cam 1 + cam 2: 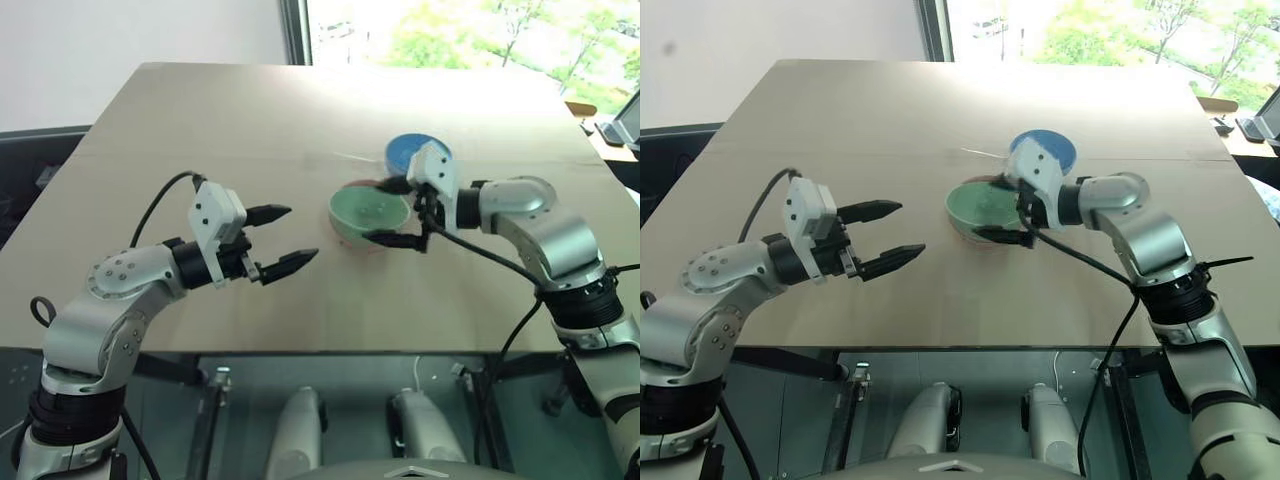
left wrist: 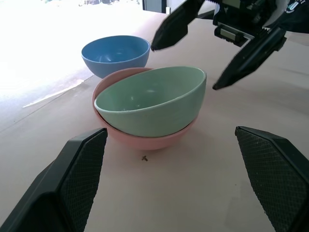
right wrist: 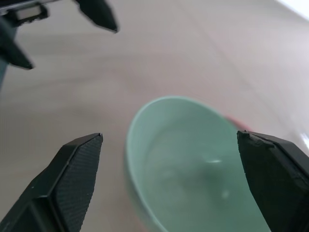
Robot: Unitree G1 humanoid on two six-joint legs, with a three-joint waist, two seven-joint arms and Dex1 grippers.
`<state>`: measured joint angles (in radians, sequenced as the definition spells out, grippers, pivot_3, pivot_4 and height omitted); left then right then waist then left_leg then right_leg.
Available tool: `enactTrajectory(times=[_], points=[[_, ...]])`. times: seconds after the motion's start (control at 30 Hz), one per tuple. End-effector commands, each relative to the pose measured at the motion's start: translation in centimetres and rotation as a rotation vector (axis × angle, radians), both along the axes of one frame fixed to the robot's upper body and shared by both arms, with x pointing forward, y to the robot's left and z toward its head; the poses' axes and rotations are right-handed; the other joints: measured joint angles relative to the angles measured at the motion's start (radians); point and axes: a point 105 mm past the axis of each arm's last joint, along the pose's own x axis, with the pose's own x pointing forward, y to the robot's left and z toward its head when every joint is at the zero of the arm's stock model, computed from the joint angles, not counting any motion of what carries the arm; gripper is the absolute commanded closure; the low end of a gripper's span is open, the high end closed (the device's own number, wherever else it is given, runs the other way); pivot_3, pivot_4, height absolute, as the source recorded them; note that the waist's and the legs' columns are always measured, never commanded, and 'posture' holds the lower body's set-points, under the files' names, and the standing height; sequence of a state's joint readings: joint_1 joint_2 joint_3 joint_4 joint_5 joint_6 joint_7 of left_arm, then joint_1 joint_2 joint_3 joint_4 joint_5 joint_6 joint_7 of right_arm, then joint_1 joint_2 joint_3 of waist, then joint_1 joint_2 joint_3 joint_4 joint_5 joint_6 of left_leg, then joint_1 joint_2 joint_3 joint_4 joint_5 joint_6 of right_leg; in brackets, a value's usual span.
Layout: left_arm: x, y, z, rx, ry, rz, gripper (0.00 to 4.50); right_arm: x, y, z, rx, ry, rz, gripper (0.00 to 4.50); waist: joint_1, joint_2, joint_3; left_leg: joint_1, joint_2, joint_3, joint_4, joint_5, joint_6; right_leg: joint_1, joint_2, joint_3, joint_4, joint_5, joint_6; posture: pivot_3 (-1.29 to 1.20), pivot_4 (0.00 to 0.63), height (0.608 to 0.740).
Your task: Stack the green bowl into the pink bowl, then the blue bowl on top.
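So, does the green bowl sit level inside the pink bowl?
No, the green bowl sits tilted in the pink bowl, one side of its rim raised.

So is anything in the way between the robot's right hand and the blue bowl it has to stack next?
Nothing visible blocks it. The blue bowl sits alone on the table, just behind the green bowl, which lies tilted in the pink bowl. The right gripper hangs open by the green bowl's rim, next to the blue one.
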<state>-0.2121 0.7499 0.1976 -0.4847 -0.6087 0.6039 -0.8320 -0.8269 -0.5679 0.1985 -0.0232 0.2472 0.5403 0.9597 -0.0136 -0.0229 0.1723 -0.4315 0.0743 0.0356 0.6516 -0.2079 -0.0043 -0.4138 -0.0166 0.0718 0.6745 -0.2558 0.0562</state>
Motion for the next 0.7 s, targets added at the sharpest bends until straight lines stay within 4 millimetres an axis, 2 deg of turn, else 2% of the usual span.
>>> enactTrajectory(times=[0.03,0.13,0.23,0.37,0.57,0.7], points=[[-0.4,-0.1,1.4,-0.011,-0.058,-0.004,0.0,3.0,-3.1,1.7,-0.083,-0.179,-0.106,0.01,0.001,0.0,0.0,0.0,0.0,0.0,0.0,0.0,0.0,0.0,0.0,0.0,0.0,0.0,0.0,0.0,0.15,0.74],[-0.3,-0.1,1.4,-0.012,-0.061,-0.001,0.0,6.2,-5.5,0.6,-0.215,-0.283,-0.172,0.01,-0.004,0.0,0.0,0.0,0.0,0.001,0.0,0.0,0.0,0.0,0.0,0.001,-0.002,0.0,0.0,0.0,0.15,0.74],[-0.6,-0.1,1.3,-0.001,-0.057,-0.004,0.0,7.8,-6.5,-0.7,-0.303,-0.298,-0.204,0.01,-0.005,0.0,0.0,0.0,0.0,0.001,-0.001,0.0,0.0,0.0,0.0,0.001,-0.002,0.0,0.0,0.0,0.15,0.74],[-1.0,0.2,1.2,0.006,-0.055,0.012,0.0,8.8,-6.0,-1.9,-0.314,-0.271,-0.184,0.01,-0.031,0.0,0.001,0.0,0.0,0.002,-0.003,0.0,0.0,-0.001,0.0,0.002,-0.003,0.0,0.0,0.0,0.15,0.74],[-1.6,0.1,1.1,0.005,-0.057,0.039,0.0,9.9,-5.1,-3.3,-0.322,-0.274,-0.232,0.01,-0.032,0.0,0.001,0.0,0.0,0.002,-0.004,0.0,0.0,-0.001,0.0,0.002,-0.003,0.0,0.0,0.0,0.15,0.74],[-2.1,0.4,1.0,0.009,-0.051,0.059,0.0,10.2,-4.4,-3.6,-0.323,-0.275,-0.243,1.16,-0.03,0.0,0.001,0.0,0.0,0.002,-0.004,0.0,0.0,-0.001,0.0,0.002,-0.002,0.0,0.0,0.0,0.15,0.74]])
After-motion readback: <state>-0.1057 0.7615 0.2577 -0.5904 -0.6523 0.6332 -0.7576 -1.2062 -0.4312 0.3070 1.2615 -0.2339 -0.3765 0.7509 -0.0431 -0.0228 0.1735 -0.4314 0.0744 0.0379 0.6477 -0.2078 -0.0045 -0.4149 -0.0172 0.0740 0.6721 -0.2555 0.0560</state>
